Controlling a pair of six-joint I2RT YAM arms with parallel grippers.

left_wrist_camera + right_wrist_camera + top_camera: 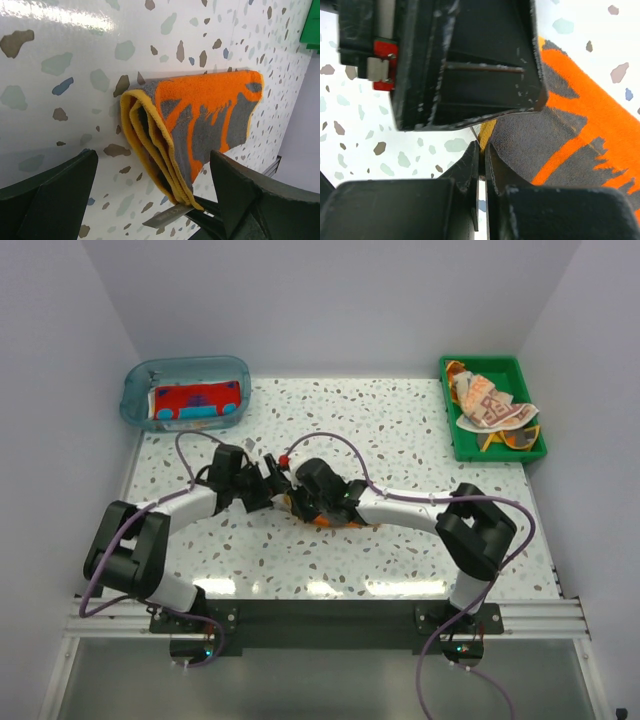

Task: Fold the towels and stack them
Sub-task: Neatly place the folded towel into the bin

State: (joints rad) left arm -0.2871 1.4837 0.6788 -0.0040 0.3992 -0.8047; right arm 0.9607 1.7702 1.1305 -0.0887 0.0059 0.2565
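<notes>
An orange and grey towel (200, 117) with a yellow hem lies folded in several layers on the speckled table; in the top view only a sliver of this orange towel (322, 521) shows under the arms. My right gripper (482, 150) is shut, pinching the yellow hem at the fold's corner. My left gripper (152, 167) is open, its fingers (50, 195) standing wide on either side of that same corner without touching it. In the top view the left gripper (268, 483) and right gripper (297, 502) meet at the table's middle.
A clear blue tub (135, 400) at the back left holds a folded red and teal towel (196, 400). A green tray (500, 368) at the back right holds a crumpled peach-patterned towel (490, 405) on others. The left gripper's body (465, 60) hangs close over my right fingers.
</notes>
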